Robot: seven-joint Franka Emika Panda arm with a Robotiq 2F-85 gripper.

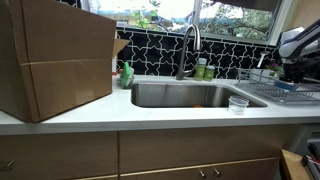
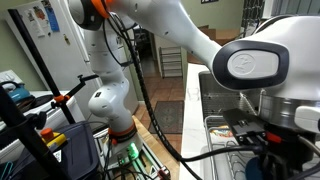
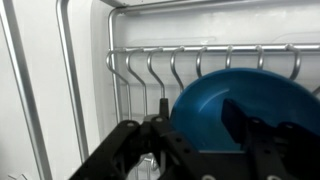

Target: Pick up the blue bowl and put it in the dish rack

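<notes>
Exterior view, left to right: you see a large brown cardboard box [image 1: 55, 60] with flat matte sides on the pale, smooth countertop [image 1: 150, 118]. To its right a green bottle [image 1: 127, 74] stands at the far left corner of the rectangular brushed-steel sink basin [image 1: 185, 95], and a curved metal faucet [image 1: 188, 45] rises behind the basin. A small clear cup [image 1: 237, 103] stands upright on the counter at the basin's near right corner. At the far right lies the dish rack [image 1: 290, 95], low and made of thin silvery wire, with the dark end of the arm above it.

Wrist view, left to right: the dish rack [image 3: 130, 60] shows as thin, shiny vertical bars, then a row of rounded wire hooks hanging from a horizontal rail. The blue bowl [image 3: 205, 105], round, smooth and glossy, lies within the rack on the right, below the hooks and tilted so that its hollow faces you. The gripper [image 3: 205, 150] is close in front of it; its black, angular fingers [image 3: 135, 150] stand apart, with blue showing through the gap. You cannot tell whether either finger touches the bowl.
</notes>
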